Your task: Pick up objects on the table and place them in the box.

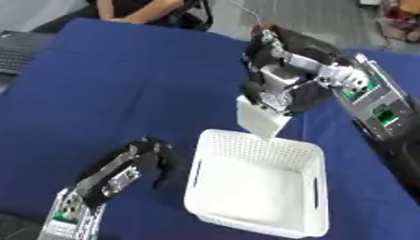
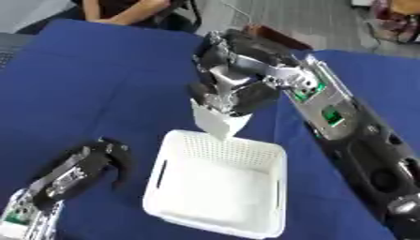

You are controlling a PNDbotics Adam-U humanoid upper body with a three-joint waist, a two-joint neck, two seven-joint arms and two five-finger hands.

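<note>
Nearest the camera, at the lower left, the robot's left hand point(image 1: 139, 164) is held above the blue tablecloth point(image 1: 107, 84), its black fingers point(image 1: 167, 165) curled downward with nothing between them. Its forearm, silver with a small green board showing, runs off the bottom-left corner. The hand hovers just beside the left wall of the box but does not touch it.

To the right of that hand stands the white plastic box point(image 1: 303, 150), a perforated basket with slotted handles in its left and right walls. It sits flat on the cloth, slightly turned against the picture's edges, and its inside appears to hold nothing but its pale floor.

Above the box's far rim hangs the right hand point(image 2: 234, 82), coming in from the upper right on a long arm whose silver housing carries green circuit boards. Its fingers and thumb are closed around the upper part of a flat white piece point(image 2: 215, 123), something like a card or thin slab; what it is exactly cannot be told. The piece hangs tilted, with its lower corner pointing down toward the box and reaching the far rim as seen from here; whether it touches the rim cannot be told.

At the far left edge of the table lies a dark keyboard point(image 1: 12, 51), well apart from the box.
</note>
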